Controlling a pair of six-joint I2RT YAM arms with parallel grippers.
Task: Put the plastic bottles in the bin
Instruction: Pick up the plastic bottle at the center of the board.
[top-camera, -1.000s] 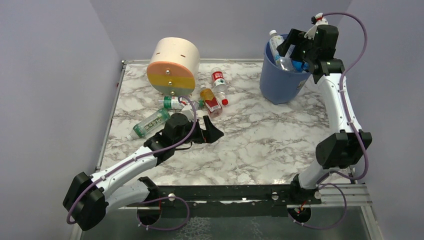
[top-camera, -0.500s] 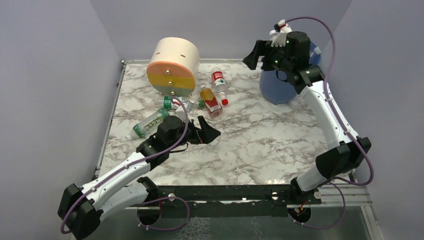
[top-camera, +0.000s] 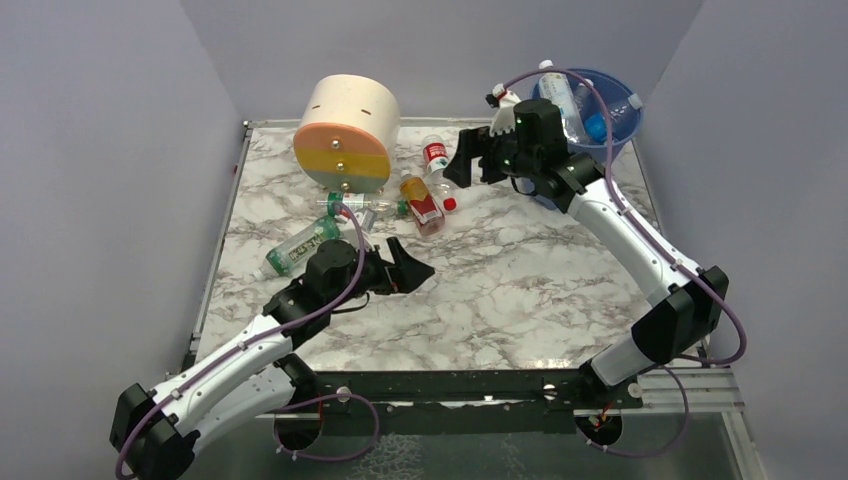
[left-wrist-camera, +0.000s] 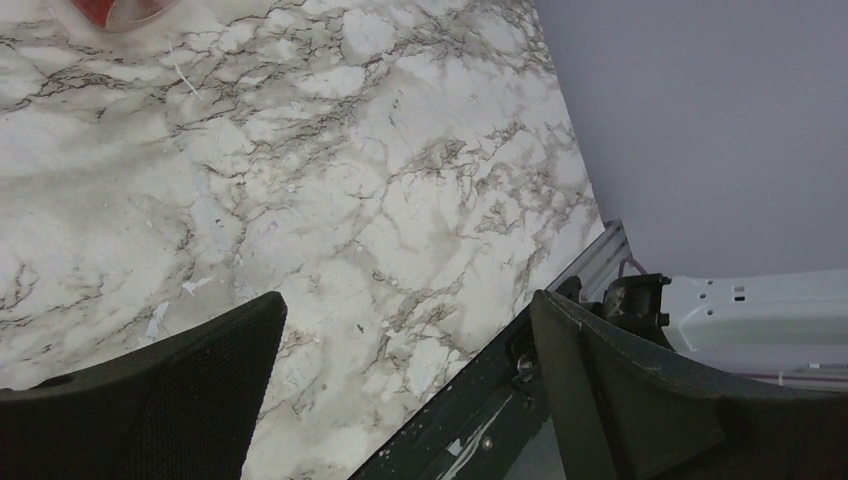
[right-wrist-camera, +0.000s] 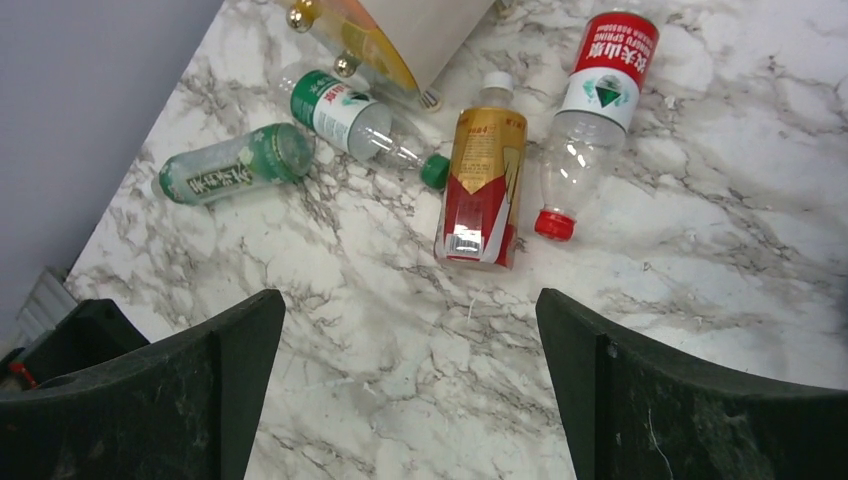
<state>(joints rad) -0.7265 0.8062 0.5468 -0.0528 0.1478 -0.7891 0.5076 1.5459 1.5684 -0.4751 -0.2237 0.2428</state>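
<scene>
Plastic bottles (right-wrist-camera: 482, 185): four loose on the far-left table (top-camera: 520, 280), several in the bin (top-camera: 618, 135) at far right; next pick not yet begun.
Step, as judged: reach for another bottle. Right jaws hang wide and empty above the table, between the bin and the cluster beside the cream, orange and yellow cylinder (top-camera: 347, 130). Orange-tinted bottle (top-camera: 421, 198) and red-label bottle (right-wrist-camera: 595, 105) lie just beside each other, closest to the right jaws; two green-label bottles (right-wrist-camera: 235, 163) lie further left. Next move likely calls for lowering over one bottle, jaws set across its body, clear of its neighbour. Left jaws: also wide, empty, well above bare table on the near side of the green-label bottles.
</scene>
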